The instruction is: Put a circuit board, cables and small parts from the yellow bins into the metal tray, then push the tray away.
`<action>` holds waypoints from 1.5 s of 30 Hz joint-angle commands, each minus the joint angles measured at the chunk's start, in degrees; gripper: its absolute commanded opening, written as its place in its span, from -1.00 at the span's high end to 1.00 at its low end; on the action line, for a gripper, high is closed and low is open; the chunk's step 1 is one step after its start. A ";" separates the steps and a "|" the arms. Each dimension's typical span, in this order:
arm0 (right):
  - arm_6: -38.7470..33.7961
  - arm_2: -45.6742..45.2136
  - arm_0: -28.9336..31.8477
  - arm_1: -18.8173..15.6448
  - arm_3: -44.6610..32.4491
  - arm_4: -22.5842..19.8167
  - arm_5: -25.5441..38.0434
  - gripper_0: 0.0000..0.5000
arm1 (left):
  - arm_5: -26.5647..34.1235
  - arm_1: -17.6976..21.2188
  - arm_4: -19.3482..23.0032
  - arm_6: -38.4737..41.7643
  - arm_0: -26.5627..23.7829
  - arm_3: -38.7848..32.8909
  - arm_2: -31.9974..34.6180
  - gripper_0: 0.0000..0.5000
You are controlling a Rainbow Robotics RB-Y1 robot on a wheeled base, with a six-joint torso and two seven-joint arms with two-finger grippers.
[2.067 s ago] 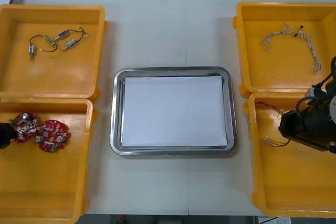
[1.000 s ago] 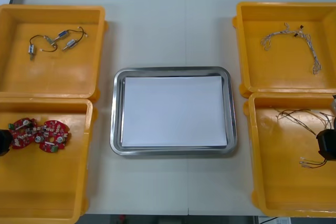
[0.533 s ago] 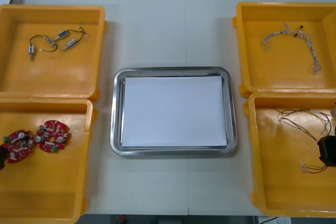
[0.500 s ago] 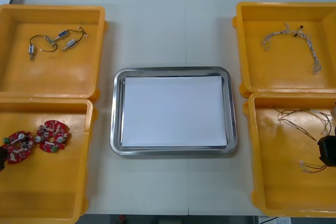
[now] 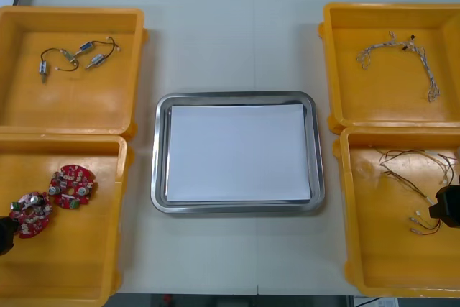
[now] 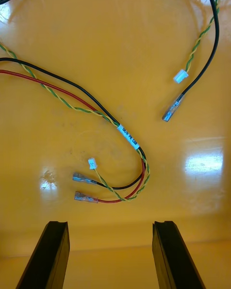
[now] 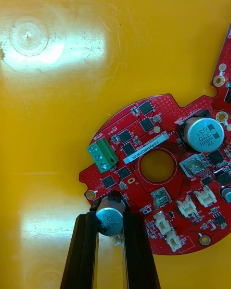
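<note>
Two round red circuit boards lie in the near-left yellow bin (image 5: 65, 264). My left gripper (image 5: 6, 234) (image 7: 109, 221), at the table's left edge, is shut on a silver capacitor of the nearer circuit board (image 5: 30, 213) (image 7: 159, 173). The second board (image 5: 70, 186) (image 7: 224, 77) lies beside it. My right gripper (image 5: 447, 206) (image 6: 110, 255) hangs open over the near-right bin (image 5: 374, 249). Black, red and twisted green-yellow cables (image 5: 413, 170) (image 6: 72, 96) lie on the bin floor just beyond its fingers, untouched. The metal tray (image 5: 162, 149), white inside, sits at the middle of the table.
The far-left bin (image 5: 21, 106) holds small metal parts on black cables (image 5: 75, 55). The far-right bin (image 5: 345, 106) holds a twisted blue and white cable (image 5: 399, 52). Bare table lies beyond the tray.
My left gripper has dragged its circuit board toward the near edge, away from the other board. My right gripper has opened and the cable ends have shifted slightly in the bin.
</note>
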 commanded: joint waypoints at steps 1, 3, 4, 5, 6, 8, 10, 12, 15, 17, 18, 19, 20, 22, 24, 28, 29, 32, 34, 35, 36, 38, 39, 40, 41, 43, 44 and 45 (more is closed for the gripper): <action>2.73 0.10 -2.17 -2.09 -1.54 -0.60 0.04 -1.00 | -0.62 -1.62 -0.09 -7.14 2.08 -1.67 1.83 0.90; 4.66 0.28 -3.22 -2.09 -0.74 -0.69 0.12 -1.00 | -0.62 -1.71 -0.09 -7.23 2.08 -1.76 1.83 0.34; 6.42 0.19 -3.92 -2.09 0.22 -0.78 0.04 -1.00 | -0.62 -1.71 -0.09 -7.31 2.08 -1.67 1.83 0.04; 7.21 0.19 -4.28 -2.09 0.75 -0.87 0.04 -1.00 | -0.62 -1.71 -0.09 -7.31 2.08 -1.67 1.83 -0.08; 8.97 0.19 -5.07 -2.09 1.89 -0.95 -0.14 -1.00 | -0.62 -1.71 -0.09 -7.31 2.08 -1.67 1.83 -0.37; 11.34 0.19 -5.95 -2.09 3.30 -0.95 -0.40 -1.00 | -0.62 -1.71 0.00 -7.40 2.08 -1.67 1.83 -0.68; 14.68 0.19 -6.91 -2.09 5.06 -0.78 -0.93 -1.00 | -0.62 -1.71 0.00 -7.40 2.08 -1.67 1.83 -0.82; 17.41 0.19 -7.53 -2.09 6.11 -0.69 -1.28 -1.00 | -0.62 -1.71 -0.09 -7.40 1.99 -1.76 1.83 -0.97; 21.54 0.19 -8.23 -2.09 6.99 -0.16 -1.37 -1.00 | 0.00 -1.54 0.00 -7.40 1.73 -2.02 2.09 -1.00; 23.91 0.19 -8.32 -2.18 7.17 0.19 -1.63 -1.00 | 1.40 -1.54 0.26 -7.49 1.47 -2.37 2.71 -1.00; 25.32 0.10 -8.32 -2.27 7.34 0.28 -1.90 -1.00 | 2.72 -1.54 0.43 -7.49 1.29 -2.81 3.32 -1.00; 26.90 0.19 -8.32 -2.44 7.69 0.36 -2.07 -1.00 | 4.48 -1.54 0.61 -7.49 1.20 -3.51 4.11 -1.00; 27.51 0.19 -8.32 -2.44 7.87 0.36 -2.34 -1.00 | 5.36 -1.54 0.61 -7.49 1.11 -3.87 4.55 -1.00; 30.41 0.19 -8.32 -2.79 9.01 0.19 -3.48 -1.00 | 8.52 -1.54 0.87 -7.58 1.11 -5.27 6.13 -1.00; 32.26 0.19 -8.41 -3.06 9.98 0.10 -4.10 -1.00 | 10.63 -1.54 1.14 -7.58 1.11 -6.15 7.19 -1.00; 35.16 0.10 -8.32 -3.32 11.56 -0.07 -5.06 -1.00 | 12.92 -1.54 1.75 -7.67 0.76 -6.77 8.60 -1.00; 35.86 0.01 -8.32 -3.23 12.00 0.01 -5.15 -1.00 | 13.18 -1.54 1.93 -7.67 0.41 -6.77 8.68 -1.00; 36.30 0.10 -8.23 -3.23 12.79 -0.07 -5.15 -1.00 | 13.44 -1.54 2.19 -7.23 -0.38 -6.68 9.21 -1.00; 36.57 0.10 -8.05 -3.23 12.88 0.01 -5.15 -1.00 | 14.32 -1.54 2.37 -6.61 -1.61 -6.33 9.47 -1.00; 36.65 0.28 -7.88 -3.23 12.79 0.19 -5.24 -1.00 | 14.94 -1.54 2.37 -5.56 -2.40 -6.06 9.65 -1.00; 36.65 0.54 -7.70 -3.23 12.79 0.45 -5.50 -1.00 | 15.20 -1.54 2.37 -4.15 -3.37 -5.71 9.65 -1.00; 36.74 1.07 -7.18 -3.23 12.88 0.63 -6.29 -1.00 | 15.64 -1.54 2.02 -1.78 -4.42 -5.36 9.39 -1.00; 36.74 1.51 -7.00 -3.23 12.97 1.07 -6.91 -1.00 | 15.73 -1.54 1.75 0.07 -5.21 -5.10 9.12 -1.00; 36.74 1.77 -6.82 -3.23 12.97 1.16 -7.17 -1.00 | 15.82 -1.54 1.67 0.95 -5.48 -4.92 9.03 -1.00; 36.57 2.39 -6.74 -3.23 12.97 1.51 -7.70 -1.00 | 15.99 -1.54 1.49 2.88 -6.09 -4.66 8.77 -1.00; 36.57 2.83 -6.56 -3.15 12.97 1.77 -8.31 -1.00 | 16.70 -1.54 1.14 6.22 -7.06 -4.30 8.60 -1.00; 36.57 3.18 -6.56 -3.15 12.97 1.86 -8.49 -1.00 | 17.75 -1.54 0.87 8.33 -7.85 -4.30 8.60 -1.00; 36.57 3.44 -6.56 -3.06 12.97 2.03 -8.49 -1.00 | 19.07 -1.54 0.61 10.70 -8.73 -4.30 8.60 -1.00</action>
